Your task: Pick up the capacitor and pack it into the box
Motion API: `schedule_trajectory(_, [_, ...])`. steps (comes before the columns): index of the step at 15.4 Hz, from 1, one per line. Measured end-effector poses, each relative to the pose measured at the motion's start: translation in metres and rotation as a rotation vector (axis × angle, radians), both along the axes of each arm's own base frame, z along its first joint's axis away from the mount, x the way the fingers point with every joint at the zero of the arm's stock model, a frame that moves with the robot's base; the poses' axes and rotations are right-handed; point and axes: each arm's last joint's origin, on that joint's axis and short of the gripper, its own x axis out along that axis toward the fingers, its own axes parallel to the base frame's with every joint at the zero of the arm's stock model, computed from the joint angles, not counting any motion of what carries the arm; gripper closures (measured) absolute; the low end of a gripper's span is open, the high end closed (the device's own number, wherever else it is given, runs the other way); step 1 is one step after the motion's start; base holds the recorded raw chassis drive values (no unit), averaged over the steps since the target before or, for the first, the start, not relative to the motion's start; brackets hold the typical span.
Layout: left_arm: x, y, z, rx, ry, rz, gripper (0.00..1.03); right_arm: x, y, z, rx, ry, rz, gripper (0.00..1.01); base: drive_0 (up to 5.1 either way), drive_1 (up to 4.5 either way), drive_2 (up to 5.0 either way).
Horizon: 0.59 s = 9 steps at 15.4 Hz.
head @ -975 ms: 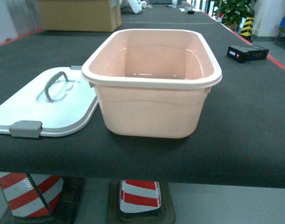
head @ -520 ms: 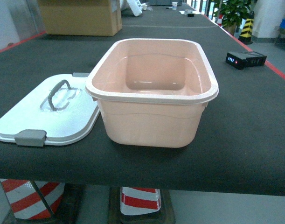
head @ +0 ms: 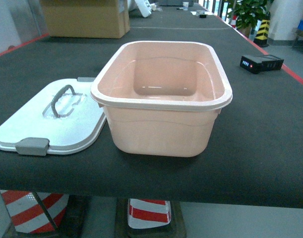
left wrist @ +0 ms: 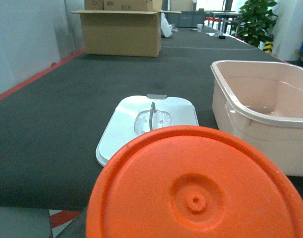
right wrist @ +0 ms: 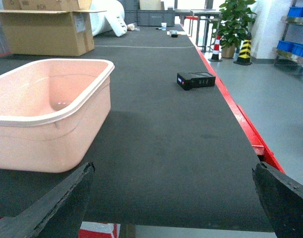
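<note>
The box (head: 161, 130) is a pale pink tub standing open and empty near the front edge of the black table. Its white lid (head: 52, 124) with a grey latch lies flat just to its left. In the left wrist view an orange round capacitor (left wrist: 196, 193) fills the lower frame, held up close to the camera. It hides the left gripper's fingers, with the lid (left wrist: 141, 124) and box (left wrist: 260, 124) beyond it. My right gripper (right wrist: 176, 198) is open, empty, to the right of the box (right wrist: 42, 129). Neither gripper shows in the head view.
A black device with small lights (head: 261, 63) lies at the back right near the table's red edge (right wrist: 240, 124). A brown cardboard carton (head: 84, 17) stands at the far left. Red and white cones (head: 149, 213) stand under the table's front edge.
The head view shifted a second ago, so box and lid now sit lower in the frame and more of the box's inside shows. In the last half second nothing moved.
</note>
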Motion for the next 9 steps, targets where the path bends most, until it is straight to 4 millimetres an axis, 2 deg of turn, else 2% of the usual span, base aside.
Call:
schedule_trajectory(1, [0.008,-0.001,0.011,-0.008,-0.091,0.052,0.60,0.000,0.000,0.000,0.000,0.000,-0.001,0.03,0.0,0.00,0.0])
schedule_trajectory(2, [0.023,-0.003,0.018,-0.005,-0.099,0.021,0.60,0.000,0.000,0.000,0.000,0.000,0.000,0.03,0.0,0.00,0.0])
schedule_trajectory(3, [0.047,-0.006,0.025,0.000,-0.087,-0.041,0.60,0.000,0.000,0.000,0.000,0.000,0.000,0.03,0.0,0.00,0.0])
schedule_trajectory(5, [0.112,-0.025,0.062,0.010,-0.192,-0.224,0.60,0.000,0.000,0.000,0.000,0.000,0.000,0.03,0.0,0.00,0.0])
schedule_trajectory(6, [0.160,-0.045,0.073,0.007,-0.188,-0.316,0.60,0.000,0.000,0.000,0.000,0.000,0.000,0.03,0.0,0.00,0.0])
schedule_trajectory(8, [0.211,-0.081,0.056,-0.001,-0.068,-0.405,0.60,0.000,0.000,0.000,0.000,0.000,0.000,0.03,0.0,0.00,0.0])
schedule_trajectory(9, [0.242,-0.117,0.046,-0.002,-0.024,-0.456,0.60,0.000,0.000,0.000,0.000,0.000,0.000,0.03,0.0,0.00,0.0])
